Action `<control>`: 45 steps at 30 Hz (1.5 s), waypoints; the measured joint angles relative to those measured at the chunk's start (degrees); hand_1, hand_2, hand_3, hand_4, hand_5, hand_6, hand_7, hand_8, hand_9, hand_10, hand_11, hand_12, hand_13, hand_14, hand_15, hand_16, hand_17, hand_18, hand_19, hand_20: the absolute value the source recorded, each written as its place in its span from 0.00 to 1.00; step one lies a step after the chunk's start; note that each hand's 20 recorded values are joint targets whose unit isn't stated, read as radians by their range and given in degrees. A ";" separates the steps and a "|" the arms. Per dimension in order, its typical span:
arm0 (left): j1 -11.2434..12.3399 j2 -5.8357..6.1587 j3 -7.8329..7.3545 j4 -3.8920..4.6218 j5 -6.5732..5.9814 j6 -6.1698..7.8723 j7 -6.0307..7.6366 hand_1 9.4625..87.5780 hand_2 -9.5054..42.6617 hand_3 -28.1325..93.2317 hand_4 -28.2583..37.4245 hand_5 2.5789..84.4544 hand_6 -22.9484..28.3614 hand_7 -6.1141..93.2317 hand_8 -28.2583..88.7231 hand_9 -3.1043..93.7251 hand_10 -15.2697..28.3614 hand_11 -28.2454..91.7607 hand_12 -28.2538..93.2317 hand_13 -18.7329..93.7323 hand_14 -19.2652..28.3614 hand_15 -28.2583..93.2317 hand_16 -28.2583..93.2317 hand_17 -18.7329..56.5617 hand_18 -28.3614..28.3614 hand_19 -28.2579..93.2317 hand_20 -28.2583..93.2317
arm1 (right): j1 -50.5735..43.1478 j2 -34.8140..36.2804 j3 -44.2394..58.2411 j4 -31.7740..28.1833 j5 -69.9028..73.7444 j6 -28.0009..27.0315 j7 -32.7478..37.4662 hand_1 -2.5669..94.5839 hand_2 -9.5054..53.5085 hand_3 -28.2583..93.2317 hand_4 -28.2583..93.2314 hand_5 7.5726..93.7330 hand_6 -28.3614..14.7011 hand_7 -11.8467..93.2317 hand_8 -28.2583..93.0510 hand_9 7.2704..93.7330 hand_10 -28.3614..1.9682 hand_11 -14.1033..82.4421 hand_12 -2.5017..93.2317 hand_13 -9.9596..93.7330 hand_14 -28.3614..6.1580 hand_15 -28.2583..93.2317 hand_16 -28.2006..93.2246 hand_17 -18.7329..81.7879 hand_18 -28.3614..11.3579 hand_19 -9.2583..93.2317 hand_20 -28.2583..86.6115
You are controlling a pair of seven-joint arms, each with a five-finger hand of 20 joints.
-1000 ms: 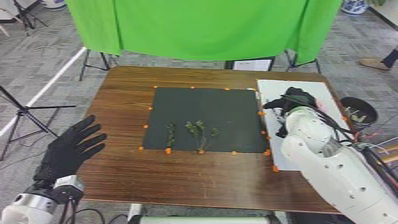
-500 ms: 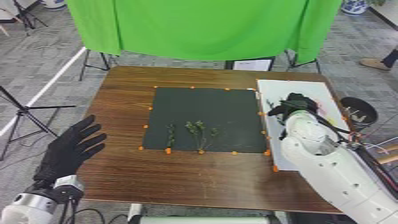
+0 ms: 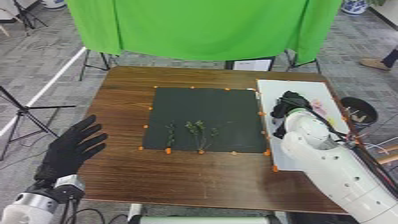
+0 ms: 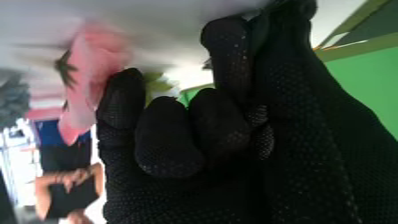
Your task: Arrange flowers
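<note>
Greenery (image 3: 196, 128) on one mat (image 3: 209, 105), two hands (image 3: 61, 156)

Slender dark-green leafy stem (image 3: 171, 135), nearly straight, flat on black square mat (image 3: 209, 102). Beside it, branched green sprig (image 3: 197, 131) with bushy tips, and thinner, sparser green sprig (image 3: 213, 134), lower ends converging near mat's near edge. Soft-petalled pink flower (image 3: 317, 106) with green at base, on white rectangular board (image 3: 306, 88), partly hidden.
</note>
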 measured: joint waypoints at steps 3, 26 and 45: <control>0.00 -0.01 0.00 0.00 0.00 0.00 -0.03 0.18 0.13 0.80 0.00 0.30 0.53 0.25 0.15 0.27 0.62 0.39 0.38 0.32 0.75 0.50 0.23 0.12 0.86 0.55 0.32 | -0.81 0.10 0.93 -0.83 0.75 -1.77 -1.14 0.46 0.00 0.97 0.05 0.72 0.66 0.60 0.44 0.81 0.73 0.91 0.68 0.80 0.59 0.93 0.61 0.49 0.25 0.85 0.63; 0.05 -0.07 -0.08 -0.02 0.00 -0.01 -0.03 0.18 0.14 0.81 0.00 0.30 0.53 0.25 0.15 0.27 0.61 0.39 0.38 0.32 0.75 0.50 0.23 0.11 0.86 0.55 0.32 | -5.76 3.39 0.57 -15.77 1.55 11.21 -3.12 0.44 0.00 0.97 0.12 0.71 0.63 0.65 0.43 0.82 0.74 0.93 0.69 0.81 0.59 0.95 0.60 0.50 0.23 0.87 0.64; -0.66 -0.07 0.05 0.30 -0.02 -0.36 -0.58 0.18 0.14 0.81 0.00 0.30 0.53 0.25 0.15 0.27 0.61 0.39 0.38 0.32 0.75 0.50 0.23 0.12 0.86 0.55 0.32 | -14.16 -4.90 -2.19 -21.74 -1.11 2.87 4.77 0.44 0.00 0.96 0.12 0.75 0.64 0.62 0.42 0.85 0.73 0.91 0.68 0.83 0.59 0.94 0.60 0.52 0.19 0.90 0.62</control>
